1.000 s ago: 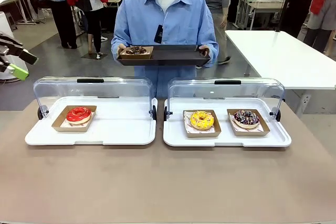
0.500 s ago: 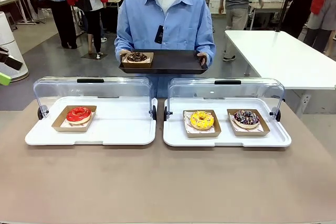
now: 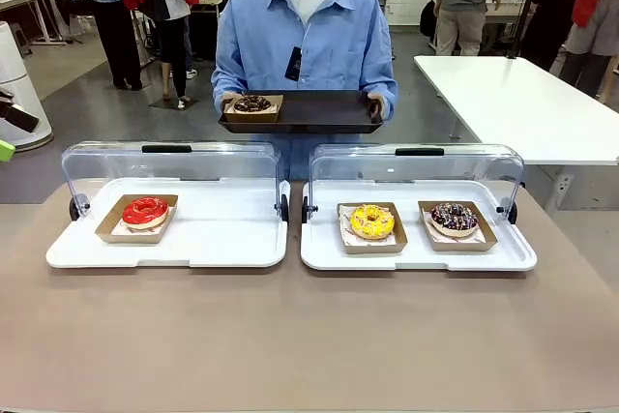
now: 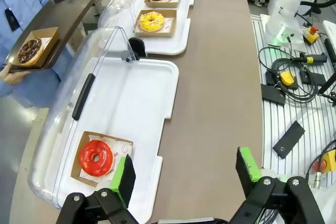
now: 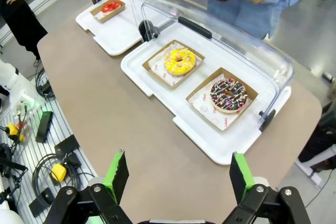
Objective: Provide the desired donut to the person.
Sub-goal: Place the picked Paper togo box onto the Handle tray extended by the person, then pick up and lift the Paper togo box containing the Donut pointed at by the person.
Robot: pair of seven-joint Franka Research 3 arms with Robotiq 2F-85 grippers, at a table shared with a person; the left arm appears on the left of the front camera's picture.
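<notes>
Red donut [image 3: 145, 210] sits boxed on the left white tray [image 3: 222, 244]; the yellow donut [image 3: 372, 221] and sprinkled donut [image 3: 455, 217] share the right white tray [image 3: 416, 258]. Across the table [image 3: 290, 336], the person [image 3: 305, 41] holds a dark tray [image 3: 324, 113] bearing a boxed chocolate donut [image 3: 252, 103]. The left gripper [image 4: 185, 170] and right gripper [image 5: 178, 173] both gape wide, holding nothing.

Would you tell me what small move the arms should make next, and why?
Probably wait, with the left gripper and right gripper open above the table, until the person, who holds the dark tray, points: red donut, yellow donut and sprinkled donut all lie ready.
</notes>
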